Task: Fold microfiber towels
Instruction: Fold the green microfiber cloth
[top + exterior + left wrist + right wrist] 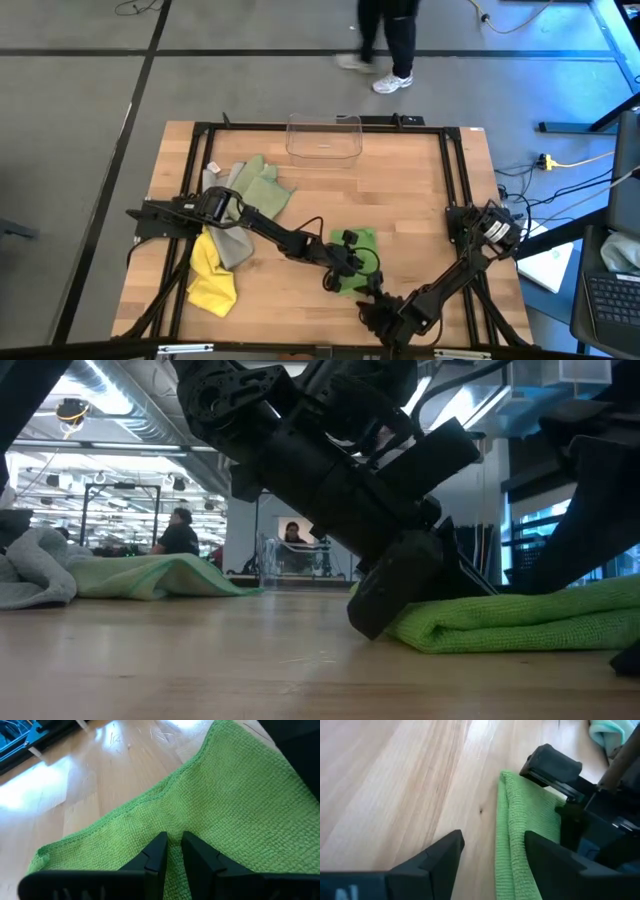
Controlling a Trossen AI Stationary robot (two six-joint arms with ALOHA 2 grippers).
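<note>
The left gripper [173, 851], fingers nearly together, presses on the bright green folded microfiber towel [235, 805] directly beneath it on the wooden table [400, 200]. The right gripper [492, 855] hovers wide apart, empty, astride that towel's edge.

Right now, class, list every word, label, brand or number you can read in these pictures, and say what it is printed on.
No text can be read anywhere.
Bright green towel: no label showing.
Right hand: pale marks on its body, cut off and unreadable.
Clear plastic bin: no marking visible.
</note>
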